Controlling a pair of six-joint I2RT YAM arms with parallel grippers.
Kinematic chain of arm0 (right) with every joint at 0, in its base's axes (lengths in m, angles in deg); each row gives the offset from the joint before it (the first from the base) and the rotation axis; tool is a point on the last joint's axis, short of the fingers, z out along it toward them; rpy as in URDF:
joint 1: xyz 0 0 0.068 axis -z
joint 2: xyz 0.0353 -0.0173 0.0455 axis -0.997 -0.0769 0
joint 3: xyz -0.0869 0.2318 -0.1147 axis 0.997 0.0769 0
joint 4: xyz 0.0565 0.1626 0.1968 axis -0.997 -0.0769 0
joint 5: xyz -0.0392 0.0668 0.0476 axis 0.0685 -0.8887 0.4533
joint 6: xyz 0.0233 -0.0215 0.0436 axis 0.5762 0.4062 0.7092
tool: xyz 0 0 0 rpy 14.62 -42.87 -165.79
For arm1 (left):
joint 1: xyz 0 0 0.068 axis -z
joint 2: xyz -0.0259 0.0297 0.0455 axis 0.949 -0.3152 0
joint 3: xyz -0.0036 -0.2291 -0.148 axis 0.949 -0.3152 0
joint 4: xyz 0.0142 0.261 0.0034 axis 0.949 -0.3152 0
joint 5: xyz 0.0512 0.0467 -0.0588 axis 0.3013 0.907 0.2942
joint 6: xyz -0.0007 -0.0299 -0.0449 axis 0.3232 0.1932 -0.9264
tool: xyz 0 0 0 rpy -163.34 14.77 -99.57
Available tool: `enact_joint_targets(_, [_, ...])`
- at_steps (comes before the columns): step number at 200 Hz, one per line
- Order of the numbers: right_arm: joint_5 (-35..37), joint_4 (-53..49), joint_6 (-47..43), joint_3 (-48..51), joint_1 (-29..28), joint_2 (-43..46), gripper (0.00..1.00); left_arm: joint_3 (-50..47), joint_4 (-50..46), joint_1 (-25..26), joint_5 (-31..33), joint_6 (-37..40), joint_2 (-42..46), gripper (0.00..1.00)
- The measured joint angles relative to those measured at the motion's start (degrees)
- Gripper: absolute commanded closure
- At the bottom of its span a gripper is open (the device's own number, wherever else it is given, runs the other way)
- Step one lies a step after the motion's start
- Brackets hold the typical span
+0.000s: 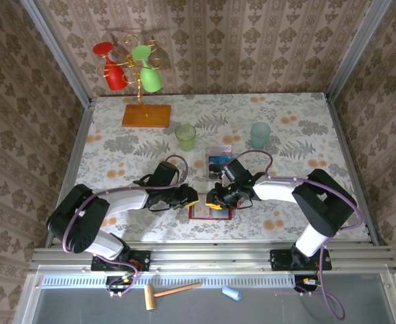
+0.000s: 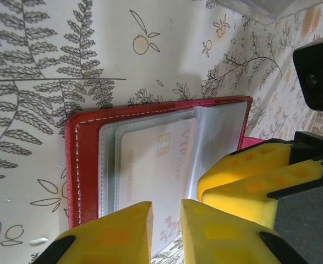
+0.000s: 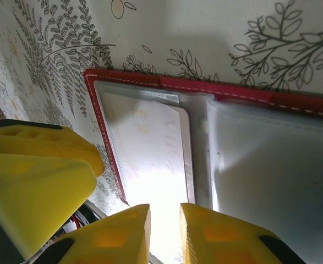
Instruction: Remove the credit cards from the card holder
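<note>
The red card holder (image 1: 210, 213) lies open on the flowered cloth between my two grippers. In the left wrist view its red edge (image 2: 87, 165) frames grey sleeves holding a pale credit card (image 2: 150, 159) with a chip; the card's lower end reaches past the sleeve, under my left gripper (image 2: 165, 212). The jaws stand a narrow gap apart, with nothing clamped. My right gripper (image 3: 164, 212) hovers over the same pale card (image 3: 144, 148) and the holder (image 3: 150, 82), its jaws also slightly apart. From above, the left gripper (image 1: 192, 198) and right gripper (image 1: 213, 200) almost meet. Two more cards (image 1: 219, 162) lie in a clear plastic box behind the holder.
A green cup (image 1: 185, 136) and a teal cup (image 1: 260, 134) stand behind the holder. At the back left an orange wooden base (image 1: 146, 115) carries a wire stand with red and green glasses. Patterned walls close the table in on three sides.
</note>
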Motion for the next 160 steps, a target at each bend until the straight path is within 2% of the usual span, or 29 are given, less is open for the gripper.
enact_joint_targets(160, [0.35,-0.76,-0.96,-0.57,-0.31,-1.73,0.77,-0.55,0.2,0.0,0.0,0.0,-0.66,0.79])
